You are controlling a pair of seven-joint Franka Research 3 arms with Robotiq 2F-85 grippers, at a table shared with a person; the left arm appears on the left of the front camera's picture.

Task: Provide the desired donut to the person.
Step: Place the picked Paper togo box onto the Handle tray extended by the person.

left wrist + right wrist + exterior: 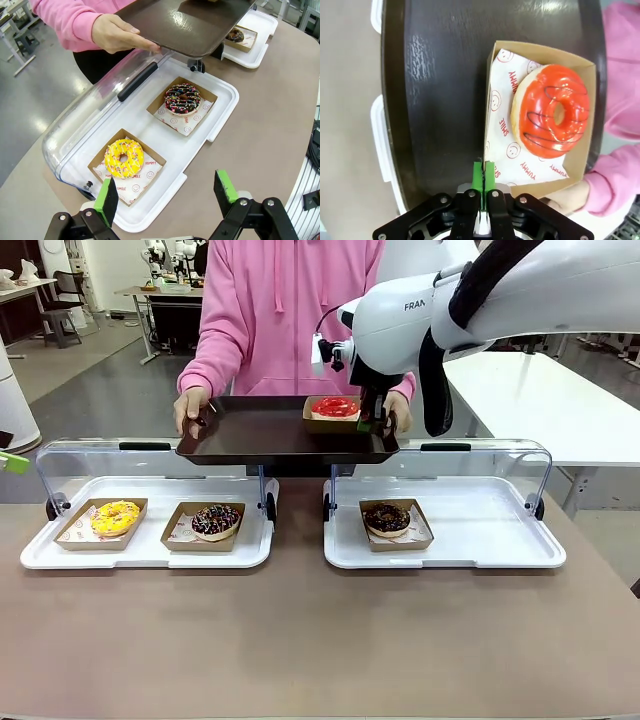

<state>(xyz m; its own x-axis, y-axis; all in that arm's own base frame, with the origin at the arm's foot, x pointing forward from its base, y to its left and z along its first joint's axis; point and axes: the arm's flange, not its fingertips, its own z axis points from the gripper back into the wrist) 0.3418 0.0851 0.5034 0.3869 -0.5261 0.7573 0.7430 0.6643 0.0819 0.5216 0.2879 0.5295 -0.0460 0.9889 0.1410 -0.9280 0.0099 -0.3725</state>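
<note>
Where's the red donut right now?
Front view: the red donut sits in its cardboard box on the right end of the dark tray the person holds, right gripper at the box's edge.

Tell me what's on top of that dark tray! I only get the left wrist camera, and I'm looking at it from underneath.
Observer: A red donut with dark stripes sits in a paper box on the tray.
Operator: Is the other arm touching the donut?
Observer: No. The right claw pinches the box's near wall, pads together.
Operator: I see one hand holding the tray. Is there another?
Observer: Yes, the person has a second hand on the tray's other end, beside that claw.
</note>
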